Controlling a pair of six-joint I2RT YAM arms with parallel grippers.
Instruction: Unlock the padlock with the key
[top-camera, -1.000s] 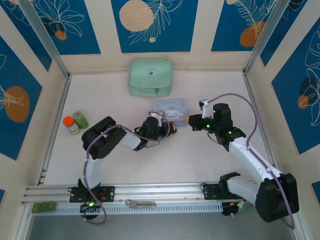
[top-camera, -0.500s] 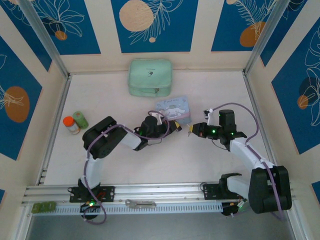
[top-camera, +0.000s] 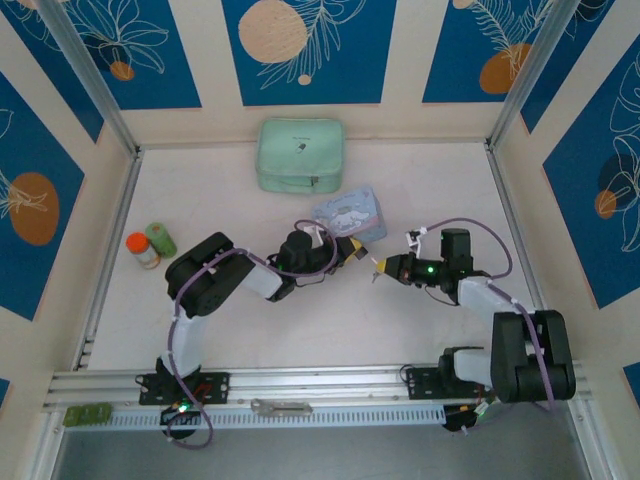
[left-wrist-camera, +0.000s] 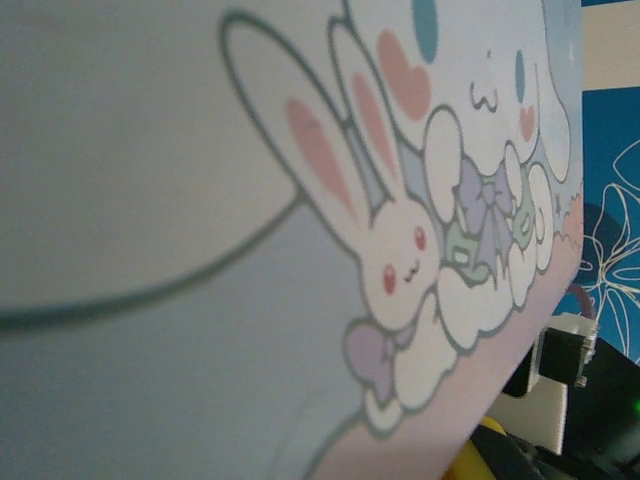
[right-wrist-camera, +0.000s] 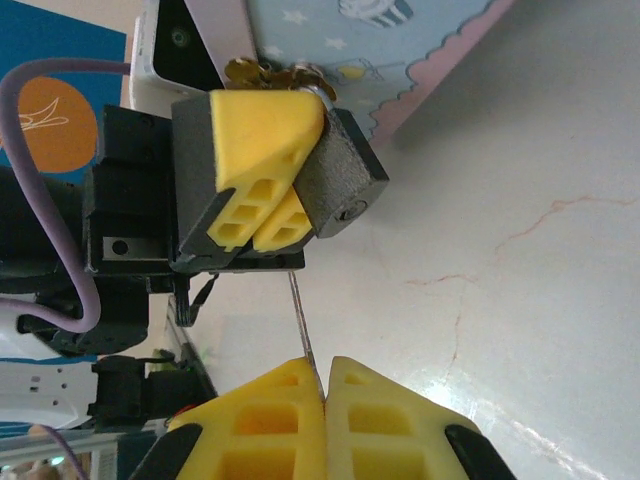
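Left jaws clamp the padlock (right-wrist-camera: 340, 185) (shackle hard to make out); right jaws pinch the key (right-wrist-camera: 300, 320), seen edge-on.

Black padlock (right-wrist-camera: 336, 182), thin key (right-wrist-camera: 305, 335) edge-on nearby

Right gripper (right-wrist-camera: 325, 368), fingers pressed together on the thin key (right-wrist-camera: 302, 320), faces the left gripper (right-wrist-camera: 298, 185), which clamps the padlock (right-wrist-camera: 345, 185). The tin (right-wrist-camera: 400, 40) is behind, above the table (right-wrist-camera: 530, 220).
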